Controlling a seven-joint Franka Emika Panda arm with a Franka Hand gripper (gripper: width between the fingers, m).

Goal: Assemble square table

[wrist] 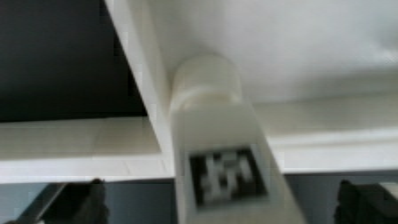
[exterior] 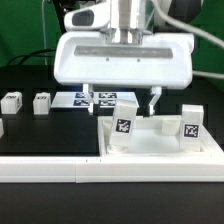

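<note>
plainly the pincer [exterior: 122, 100] hangs wide open, gripping nothing, just above one upright leg [exterior: 123, 124] of the square table top [exterior: 150, 146], on the tabletop [exterior: 40, 135] toward the exterior view's right. the leg's long axis points up between the fingers [wrist: 71, 203], touching neither.

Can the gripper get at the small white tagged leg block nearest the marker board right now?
Probably yes. The gripper is open and empty over an upright leg on the white square tray-like top. That loose block stands apart from its neighbour on the black table, nothing above it.
</note>
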